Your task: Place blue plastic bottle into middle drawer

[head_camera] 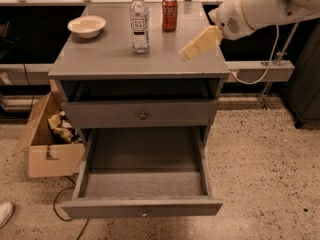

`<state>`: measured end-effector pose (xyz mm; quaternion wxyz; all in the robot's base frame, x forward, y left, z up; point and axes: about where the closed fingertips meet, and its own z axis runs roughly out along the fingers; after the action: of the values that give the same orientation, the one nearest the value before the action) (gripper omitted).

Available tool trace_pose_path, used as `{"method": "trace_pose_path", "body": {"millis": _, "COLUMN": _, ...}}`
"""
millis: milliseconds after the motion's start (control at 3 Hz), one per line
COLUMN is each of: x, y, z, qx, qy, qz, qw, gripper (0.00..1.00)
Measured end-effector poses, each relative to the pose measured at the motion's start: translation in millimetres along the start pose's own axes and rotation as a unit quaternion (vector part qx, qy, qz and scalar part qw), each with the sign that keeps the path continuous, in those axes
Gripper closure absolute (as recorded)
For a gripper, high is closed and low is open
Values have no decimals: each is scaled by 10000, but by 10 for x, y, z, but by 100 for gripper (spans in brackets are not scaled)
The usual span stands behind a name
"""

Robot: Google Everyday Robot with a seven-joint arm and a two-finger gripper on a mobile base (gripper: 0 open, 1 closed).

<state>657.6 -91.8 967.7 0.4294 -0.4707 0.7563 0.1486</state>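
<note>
Blue plastic bottle: upright on the cabinet top, upper centre of the frame; set back from the front edge, with bare grey surface ahead of it and to its left.
Red can: upright just right of the bottle and slightly further back; the two stand apart.
Bowl: pale, on the upper left of the top, well apart from the bottle.
Gripper: pale, angled down to the left, above the right part of the top near its right edge; right of the bottle and lower in the frame than the can; holding nothing; whether it is apart or together cannot be told.
Arm: white, entering from the upper right corner.
Middle drawer: pulled out at lower centre; flat grey floor bare; low sides; small pale knob on its front panel.
Upper drawer front: closed, under a dark gap below the top's front edge, overhanging the back of the open drawer.
Cardboard box: on the floor at left, just beside the cabinet's side.
</note>
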Motion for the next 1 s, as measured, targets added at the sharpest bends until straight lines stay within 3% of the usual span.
{"method": "trace_pose_path", "body": {"millis": 667, "x": -306, "y": -782, "z": 751, "qx": 691, "qy": -723, "qz": 299, "qw": 9945, "gripper": 0}}
{"method": "trace_pose_path", "body": {"millis": 1000, "x": -490, "y": -1011, "z": 1094, "qx": 778, "qy": -1027, "qz": 404, "qw": 9908, "gripper": 0}}
